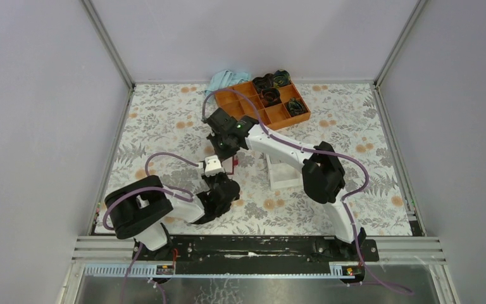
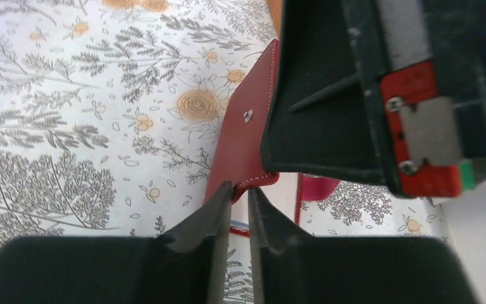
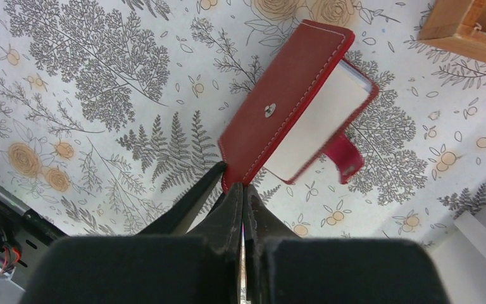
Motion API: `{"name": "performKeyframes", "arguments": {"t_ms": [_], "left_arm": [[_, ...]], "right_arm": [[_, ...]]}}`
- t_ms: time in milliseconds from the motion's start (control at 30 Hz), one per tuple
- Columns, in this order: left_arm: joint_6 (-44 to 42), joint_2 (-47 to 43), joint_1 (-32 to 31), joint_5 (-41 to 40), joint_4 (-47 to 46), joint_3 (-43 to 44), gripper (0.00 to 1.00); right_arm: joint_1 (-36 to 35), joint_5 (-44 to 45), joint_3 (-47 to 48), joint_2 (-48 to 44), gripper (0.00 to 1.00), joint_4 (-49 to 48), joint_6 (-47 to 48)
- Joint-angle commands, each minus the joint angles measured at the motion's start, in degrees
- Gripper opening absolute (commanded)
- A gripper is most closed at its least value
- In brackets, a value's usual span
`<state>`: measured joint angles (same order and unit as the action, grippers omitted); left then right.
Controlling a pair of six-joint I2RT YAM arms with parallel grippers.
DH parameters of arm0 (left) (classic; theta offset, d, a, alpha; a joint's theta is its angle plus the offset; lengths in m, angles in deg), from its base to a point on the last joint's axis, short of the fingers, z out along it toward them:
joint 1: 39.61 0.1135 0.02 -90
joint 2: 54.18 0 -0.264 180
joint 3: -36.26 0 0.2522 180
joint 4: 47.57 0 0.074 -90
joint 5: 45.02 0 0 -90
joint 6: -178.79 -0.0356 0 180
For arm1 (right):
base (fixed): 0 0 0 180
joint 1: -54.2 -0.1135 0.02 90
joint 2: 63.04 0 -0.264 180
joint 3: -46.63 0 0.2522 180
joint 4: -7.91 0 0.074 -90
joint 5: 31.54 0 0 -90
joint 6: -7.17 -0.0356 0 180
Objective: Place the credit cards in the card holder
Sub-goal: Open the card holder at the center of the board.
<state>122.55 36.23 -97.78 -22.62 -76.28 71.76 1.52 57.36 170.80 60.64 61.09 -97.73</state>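
The dark-red card holder (image 3: 291,88) lies open on the flowered cloth, stud side of its flap up, with a whitish inner pocket (image 3: 316,123) showing under it. My right gripper (image 3: 243,185) is shut on the near corner of that flap. My left gripper (image 2: 239,190) meets the same corner (image 2: 253,180) from the other side, its tips a narrow slit apart with the stitched red edge between them. In the top view both grippers (image 1: 229,163) crowd over the card holder (image 1: 233,166). A thin light-blue edge (image 3: 362,71) lines the pocket; I cannot tell whether it is one of the credit cards.
An orange compartment tray (image 1: 280,123) with dark items stands at the back, with a pale blue cloth (image 1: 224,79) beside it. A whitish box (image 1: 285,174) lies right of the grippers, under the right arm. Grey walls close off three sides.
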Motion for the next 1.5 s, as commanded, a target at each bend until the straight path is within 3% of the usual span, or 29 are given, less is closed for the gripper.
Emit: {"name": "performKeyframes", "arguments": {"t_ms": [0, 133, 367, 467, 667, 1167, 1467], "left_arm": [[8.49, -0.26, 0.23, -7.11, 7.66, -0.5, 0.15], [13.42, -0.46, 0.44, -7.32, 13.2, -0.01, 0.0], [24.13, -0.74, 1.56, -5.94, 24.19, 1.39, 0.0], [30.32, -0.78, 2.29, -4.96, 30.19, 2.34, 0.0], [33.02, -2.17, 2.61, -4.3, 33.8, 2.53, 0.0], [35.73, -2.59, 4.6, -1.36, 35.85, 1.83, 0.0], [35.81, -2.72, 5.25, -0.88, 35.8, 1.5, 0.0]], "right_arm": [[-0.2, -0.45, 1.42, 0.23, 0.0, 0.74, -0.52], [-0.18, -0.57, 0.39, -0.22, 0.06, -0.22, -0.91], [-0.13, 0.92, -2.42, -2.48, 0.4, -2.18, -1.23], [0.06, 1.61, -5.67, -5.22, 0.5, -5.18, -1.84], [0.65, 1.68, -12.47, -10.41, 0.51, -11.16, -3.92], [4.46, -6.99, -24.35, -11.71, 0.4, -21.97, -11.44], [5.08, -9.63, -25.9, -10.49, 0.38, -25.28, -13.52]]}}
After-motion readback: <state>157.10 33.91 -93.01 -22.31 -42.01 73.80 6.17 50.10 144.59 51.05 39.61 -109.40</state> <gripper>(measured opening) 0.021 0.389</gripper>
